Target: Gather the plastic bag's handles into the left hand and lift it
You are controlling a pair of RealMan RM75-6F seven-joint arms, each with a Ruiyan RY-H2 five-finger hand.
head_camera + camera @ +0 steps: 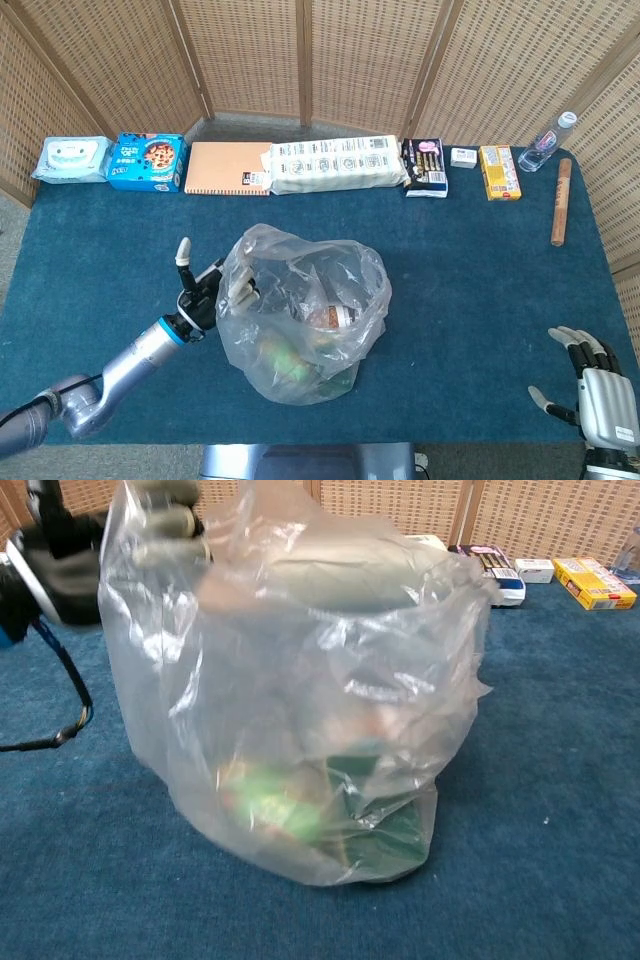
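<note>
— Where's the plastic bag (305,315) right now?

— Near the middle of the desk (480,280), a bit toward the front edge. It stands tall and puffed up, clear plastic, with a can and something green showing through it. In the chest view it fills most of the frame, and its bottom looks to be resting on the blue cloth.

— And the left hand (212,292)?

— Pressed against the bag's upper left side. Its fingers (160,515) are curled into the plastic at the top there, holding it, while the thumb sticks straight up, clear of the bag. I can't make out whether both handles are in the hold.

— The right hand (590,385)?

— Well apart, at the front right corner of the desk, fingers spread, holding nothing.

— What about the rest of the desk?

— Dark blue felt all over. Along the back edge sits a row: a wipes pack (70,160), a blue cookie box (147,162), an orange notebook (226,168), a long white package (338,164), a dark packet (424,165), a small white box (463,157), a yellow box (499,172) and a water bottle (548,142). A wooden stick (561,201) lies by the right edge.

— And behind?

— A folding wicker screen (300,60) closes off the back.
</note>
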